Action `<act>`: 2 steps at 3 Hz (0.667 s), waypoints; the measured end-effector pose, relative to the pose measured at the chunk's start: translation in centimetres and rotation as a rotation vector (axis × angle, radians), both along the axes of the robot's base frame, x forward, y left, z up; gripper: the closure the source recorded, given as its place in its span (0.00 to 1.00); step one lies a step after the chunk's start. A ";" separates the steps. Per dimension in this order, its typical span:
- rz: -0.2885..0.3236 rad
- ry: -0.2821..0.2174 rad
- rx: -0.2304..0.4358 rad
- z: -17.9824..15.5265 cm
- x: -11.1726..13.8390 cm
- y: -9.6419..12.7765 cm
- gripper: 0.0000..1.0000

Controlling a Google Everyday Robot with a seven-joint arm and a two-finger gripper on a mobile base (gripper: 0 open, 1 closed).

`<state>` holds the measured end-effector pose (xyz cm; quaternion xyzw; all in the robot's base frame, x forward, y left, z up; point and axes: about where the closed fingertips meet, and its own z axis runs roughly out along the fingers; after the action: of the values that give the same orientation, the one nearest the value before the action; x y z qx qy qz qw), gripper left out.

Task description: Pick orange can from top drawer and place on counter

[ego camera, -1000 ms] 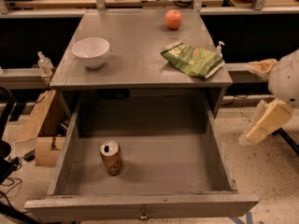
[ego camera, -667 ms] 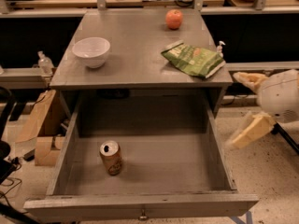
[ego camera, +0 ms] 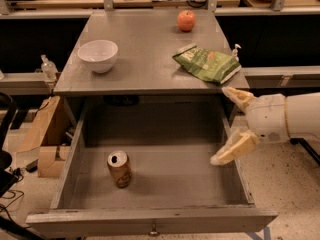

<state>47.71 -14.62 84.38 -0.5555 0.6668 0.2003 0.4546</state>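
Note:
The orange can [ego camera: 119, 168] stands upright in the left half of the open top drawer [ego camera: 150, 219], silver top and pull-tab showing. The drawer is pulled far out below the grey counter [ego camera: 145, 54]. My gripper [ego camera: 226, 125] reaches in from the right over the drawer's right wall, its two tan fingers [ego camera: 235, 148] spread wide apart and empty. It is well to the right of the can and not touching it.
On the counter sit a white bowl [ego camera: 98, 55] at the left, a green chip bag [ego camera: 207, 64] at the right front and a red-orange apple [ego camera: 186, 20] at the back. Cardboard boxes [ego camera: 42, 134] stand on the floor left of the cabinet. Wooden benches run behind.
My gripper has moved left from beside the cabinet to over the drawer's right wall. The can, bowl, bag and apple have not moved.

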 end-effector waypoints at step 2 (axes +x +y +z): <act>0.034 0.008 0.014 -0.9 0.3 1.8 0.00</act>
<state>48.04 -12.86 83.48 -0.5629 0.6576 0.2149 0.4522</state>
